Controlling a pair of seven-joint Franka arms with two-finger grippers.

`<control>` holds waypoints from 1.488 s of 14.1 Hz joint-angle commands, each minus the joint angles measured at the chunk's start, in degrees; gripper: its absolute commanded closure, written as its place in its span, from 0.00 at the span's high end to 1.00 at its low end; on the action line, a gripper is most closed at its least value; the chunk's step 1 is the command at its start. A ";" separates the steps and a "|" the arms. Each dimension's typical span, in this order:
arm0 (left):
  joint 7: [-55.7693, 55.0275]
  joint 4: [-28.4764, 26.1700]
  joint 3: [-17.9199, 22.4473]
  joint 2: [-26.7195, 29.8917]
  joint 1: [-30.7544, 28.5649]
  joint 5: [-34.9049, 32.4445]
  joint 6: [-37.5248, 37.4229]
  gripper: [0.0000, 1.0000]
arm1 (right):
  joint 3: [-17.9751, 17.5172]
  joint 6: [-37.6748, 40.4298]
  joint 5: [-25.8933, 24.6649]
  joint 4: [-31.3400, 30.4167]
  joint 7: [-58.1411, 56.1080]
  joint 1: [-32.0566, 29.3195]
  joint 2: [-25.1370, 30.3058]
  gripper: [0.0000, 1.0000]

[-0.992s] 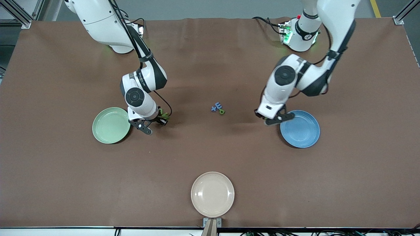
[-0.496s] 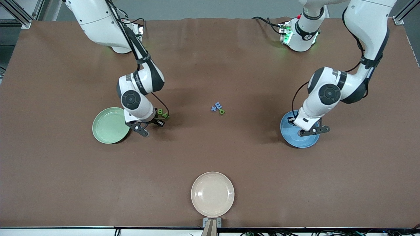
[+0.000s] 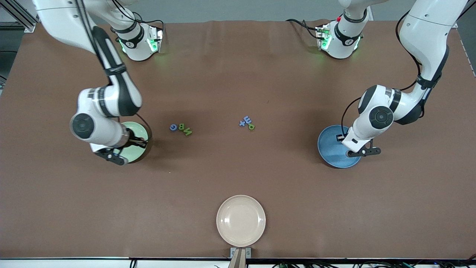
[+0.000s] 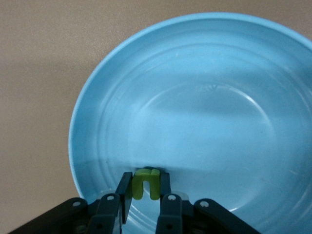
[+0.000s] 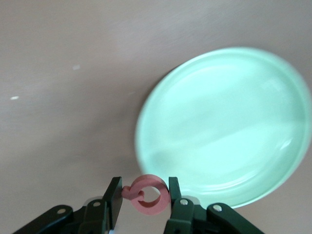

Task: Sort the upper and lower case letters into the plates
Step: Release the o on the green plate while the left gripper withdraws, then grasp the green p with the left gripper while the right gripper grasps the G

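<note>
Brown table (image 3: 238, 74): glossy blue plate (image 3: 331, 152), pale green plate (image 3: 138, 131), seemingly empty.

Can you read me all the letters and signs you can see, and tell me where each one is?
"G" "B" "N": three letter pieces lying in a row on the table beside the green plate.
"+" "m" and one more piece, perhaps "o": small pieces mid-table.
"n" or "u": green piece in the left pincer, over the blue plate.
"G" or "Q": pink piece in the right pincer.
The arms' markings are too small to read.
</note>
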State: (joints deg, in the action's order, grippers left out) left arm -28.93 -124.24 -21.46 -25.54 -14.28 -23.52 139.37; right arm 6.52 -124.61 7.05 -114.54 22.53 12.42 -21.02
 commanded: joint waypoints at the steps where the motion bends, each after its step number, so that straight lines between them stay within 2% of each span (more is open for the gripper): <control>1: 0.36 0.58 -0.86 1.19 -0.49 -1.09 -0.41 0.72 | -0.90 -2.12 -0.19 -5.07 -7.04 -4.41 1.94 0.01; 2: 0.01 0.67 -1.12 2.41 -0.22 -1.00 -0.68 1.00 | -0.90 -3.26 -0.19 -6.21 -9.42 -5.38 1.94 0.01; 3: -0.60 0.76 -2.60 3.38 -0.05 -0.56 -1.55 1.00 | -0.90 -4.14 -0.19 -7.18 -10.83 -6.35 1.94 0.01; 5: -2.44 2.77 -7.52 4.27 -0.13 -0.12 -8.12 1.00 | -0.81 -7.03 -0.28 -9.73 -11.28 -6.62 1.59 0.02; 7: -11.28 4.62 -13.66 4.09 -0.05 -0.12 -12.71 1.00 | -0.81 -10.20 -0.28 -11.85 -11.46 -6.71 1.42 0.03; 8: -16.37 5.23 -16.56 3.66 0.30 -0.21 -12.98 1.00 | -0.81 -10.30 -0.28 -11.76 -11.46 -6.88 1.15 0.11; 9: -21.21 5.50 -19.29 3.30 0.74 -0.21 -12.98 1.00 | -0.90 -10.22 -0.28 -11.76 -11.46 -6.89 0.89 0.41; 10: -25.61 5.77 -21.32 2.52 1.96 -0.21 -12.98 1.00 | -0.90 -10.30 -0.28 -11.68 -11.46 -6.89 0.71 0.91; 11: -30.61 6.99 -21.86 1.29 4.76 -0.21 -12.98 1.00 | -0.90 -10.04 -0.28 -11.59 -11.46 -7.15 0.71 1.00; 13: -40.55 8.75 -21.78 -1.17 10.47 -0.21 -12.81 1.00 | -0.90 -9.43 -0.28 -10.98 -11.29 -7.32 0.80 1.00; 16: -54.60 10.24 -21.78 -5.30 14.53 -0.21 -11.32 1.00 | -1.34 -6.53 0.07 -9.48 -6.57 -5.84 1.59 1.00; 21: -82.74 10.69 -21.60 -9.26 17.62 -0.91 -1.40 1.00 | -1.34 -9.15 0.60 -9.65 8.38 3.47 1.51 1.00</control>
State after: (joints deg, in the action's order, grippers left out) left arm -103.42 -114.89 -43.20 -32.76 3.09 -23.52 135.37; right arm 5.04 -132.41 7.13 -123.11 26.00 12.69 -20.74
